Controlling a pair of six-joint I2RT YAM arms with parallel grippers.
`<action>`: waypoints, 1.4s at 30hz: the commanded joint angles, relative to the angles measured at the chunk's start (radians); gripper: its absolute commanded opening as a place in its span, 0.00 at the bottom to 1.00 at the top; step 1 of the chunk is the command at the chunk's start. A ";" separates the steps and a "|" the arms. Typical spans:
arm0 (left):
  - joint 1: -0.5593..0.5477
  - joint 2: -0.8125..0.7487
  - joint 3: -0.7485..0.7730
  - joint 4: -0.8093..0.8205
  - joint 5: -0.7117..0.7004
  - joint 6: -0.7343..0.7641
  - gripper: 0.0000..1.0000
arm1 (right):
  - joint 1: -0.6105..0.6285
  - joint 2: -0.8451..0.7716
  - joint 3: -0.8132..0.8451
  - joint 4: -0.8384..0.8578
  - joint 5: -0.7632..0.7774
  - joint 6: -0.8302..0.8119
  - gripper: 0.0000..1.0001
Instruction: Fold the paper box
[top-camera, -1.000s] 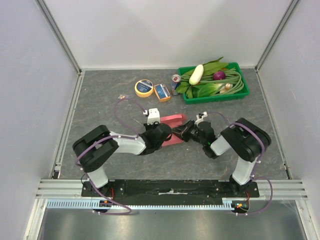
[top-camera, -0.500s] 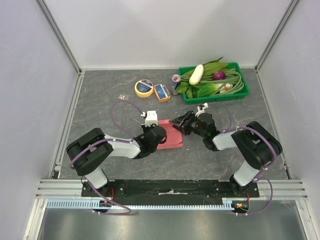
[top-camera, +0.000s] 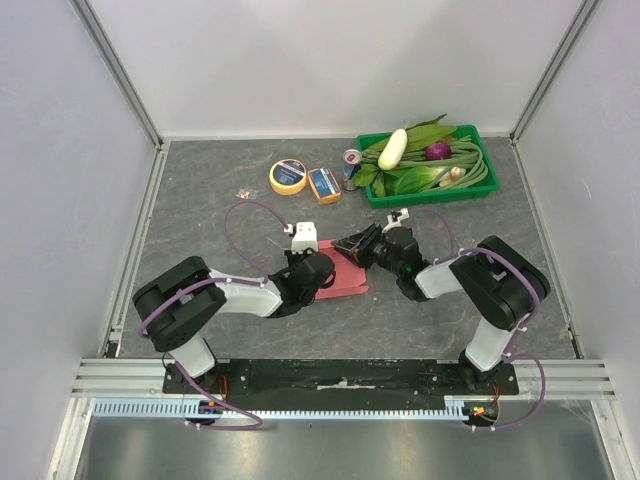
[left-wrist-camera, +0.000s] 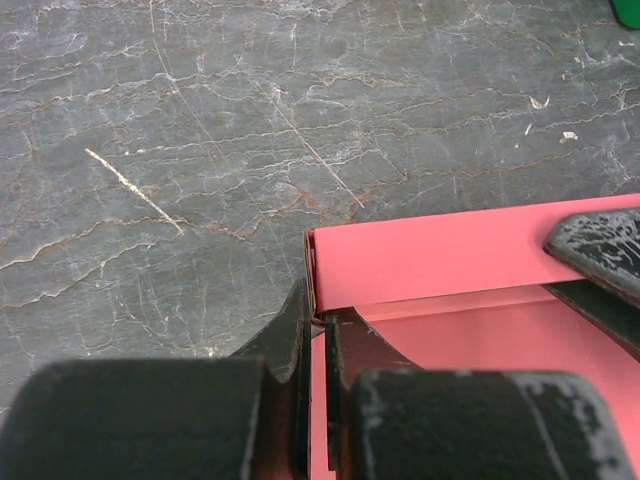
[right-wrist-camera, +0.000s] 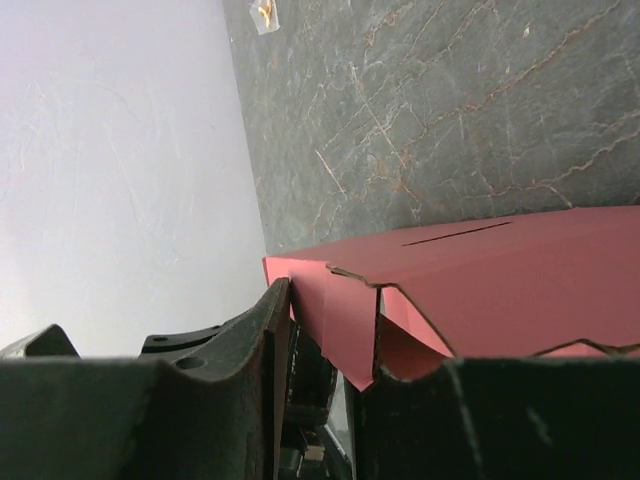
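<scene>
Paper box (top-camera: 350, 278), wrist views, left gripper (left-wrist-camera: 318, 322) pinching wall (left-wrist-camera: 430, 255), right gripper (right-wrist-camera: 322, 310) part-open astride flap (right-wrist-camera: 350, 335)

Green plastic tray (top-camera: 432, 199), far right corner of the dark veined tabletop (top-camera: 200, 220). Contents:
- one pale elongated vegetable (top-camera: 392, 149)
- one red onion (top-camera: 438, 151)
- long green beans (top-camera: 470, 170)
- leafy greens (top-camera: 425, 133)

Drinks can (top-camera: 352, 165), upright, just left of the tray.
Small blue-and-orange box (top-camera: 324, 185), left of the can.
Yellow tape roll (top-camera: 288, 176), lying flat, further left of the tray.
Small pale scrap (top-camera: 243, 193), furthest left.
</scene>
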 joint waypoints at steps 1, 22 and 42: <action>-0.028 0.028 -0.003 -0.090 0.032 -0.021 0.02 | 0.008 0.021 0.036 0.044 0.051 0.018 0.31; -0.037 0.186 0.280 -0.643 -0.178 -0.403 0.02 | 0.082 0.077 -0.097 0.190 0.182 0.300 0.00; -0.026 -0.151 0.004 -0.238 0.166 -0.100 0.53 | 0.084 0.073 -0.076 0.191 0.180 0.245 0.00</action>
